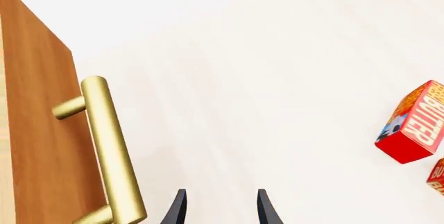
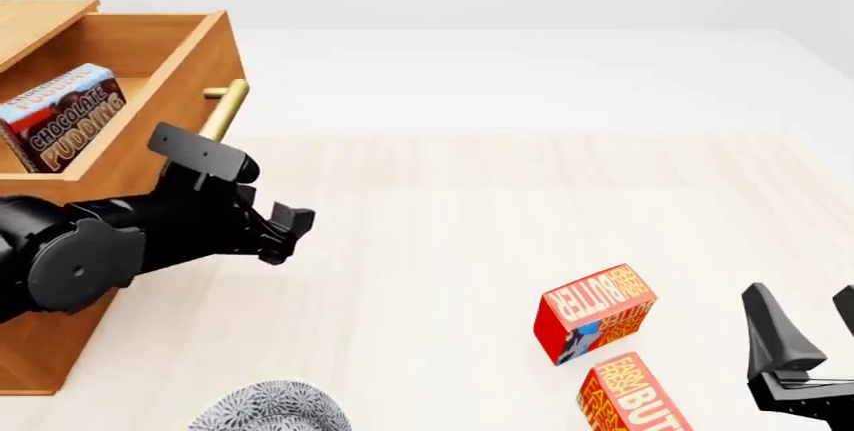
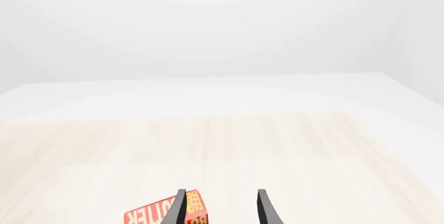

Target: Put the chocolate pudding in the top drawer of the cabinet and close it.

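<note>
The chocolate pudding lies inside the open top drawer of the cabinet at the left of the front view. The drawer's brass handle juts toward the table's middle. My left gripper hangs open and empty just below and in front of that handle. In the left wrist view the drawer front and its handle sit beside the left gripper, not between its fingers. My right gripper stands open and empty at the near right, and its own view shows the same right gripper.
Two red-orange butter boxes lie near the right arm; one butter box also shows in the left wrist view and another butter box in the right wrist view. A grey patterned dish sits at the near edge.
</note>
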You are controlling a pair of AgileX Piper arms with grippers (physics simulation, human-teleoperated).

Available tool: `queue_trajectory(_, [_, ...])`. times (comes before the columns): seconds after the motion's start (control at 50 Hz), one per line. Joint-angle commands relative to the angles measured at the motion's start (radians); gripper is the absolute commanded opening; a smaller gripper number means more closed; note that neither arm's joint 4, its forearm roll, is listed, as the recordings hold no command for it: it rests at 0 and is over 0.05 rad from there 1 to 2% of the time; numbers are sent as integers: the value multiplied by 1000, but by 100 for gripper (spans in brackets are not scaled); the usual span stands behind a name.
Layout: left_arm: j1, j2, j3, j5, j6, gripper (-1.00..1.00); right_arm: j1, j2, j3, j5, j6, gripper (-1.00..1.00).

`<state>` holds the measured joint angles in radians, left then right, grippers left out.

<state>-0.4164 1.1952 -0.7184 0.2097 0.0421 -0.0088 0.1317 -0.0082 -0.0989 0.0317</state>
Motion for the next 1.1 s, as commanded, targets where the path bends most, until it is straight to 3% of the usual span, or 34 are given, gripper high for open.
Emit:
queue_trajectory(0.02, [32,-7,9,-17,7,100,0,-1,0,1,0,100])
queue_trajectory(0.16, [55,-12,20,-31,-30,100,0,-1,0,1,0,100])
queue_trajectory(0.48, [142,-105,12,-9,-1,100,0,-1,0,1,0,100])
queue_trajectory(0.56, [178,-117,35,-31,38,100,0,-1,0,1,0,100])
queue_trajectory(0.82, [256,-57,86,-110,17,100,0,-1,0,1,0,100])
queue_trajectory(1.1, [316,-25,76,-136,-3,100,0,-1,0,1,0,100])
